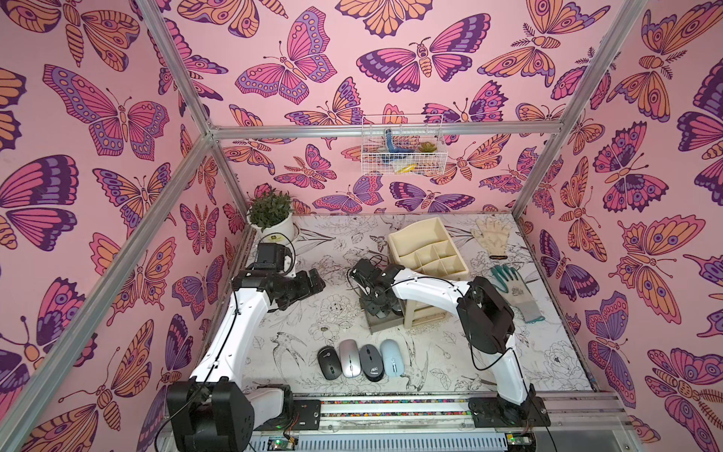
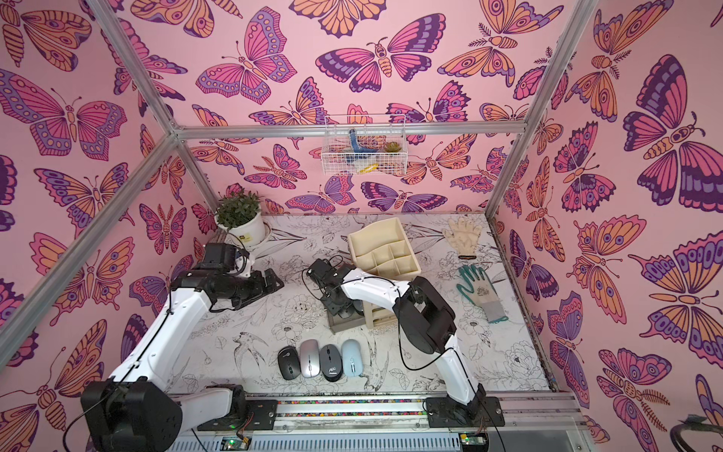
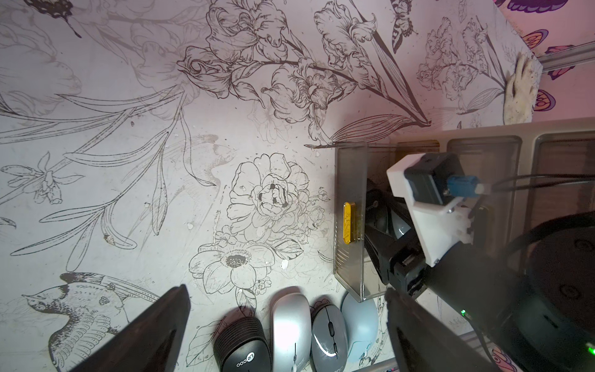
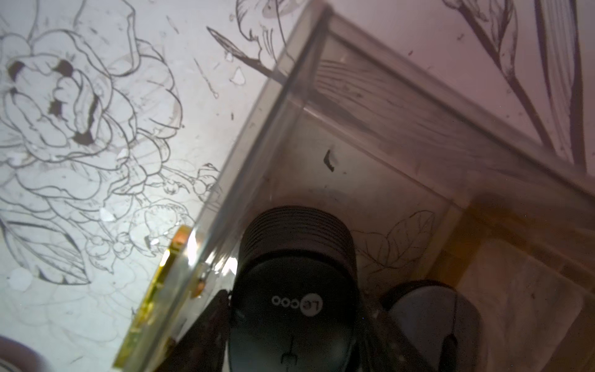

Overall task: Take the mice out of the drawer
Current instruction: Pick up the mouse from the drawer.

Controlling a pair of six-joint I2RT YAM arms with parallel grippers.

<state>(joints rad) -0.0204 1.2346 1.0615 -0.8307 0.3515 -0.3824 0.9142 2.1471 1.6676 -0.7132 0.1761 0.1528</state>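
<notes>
Jaws of my right gripper straddle one black mouse inside the drawer, mid-frame in both top views; one grey mouse lies beside it. Four mice sit rowed lower centre. Left gripper gapes wide, empty.

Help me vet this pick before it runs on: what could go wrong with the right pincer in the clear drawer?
1. The right pincer straddles the black mouse on its rounded sides; it could slip on lifting.
2. The grey mouse lies close beside, so a finger might knock it.
3. The drawer's clear front wall stands near; the mouse could clip it.
</notes>
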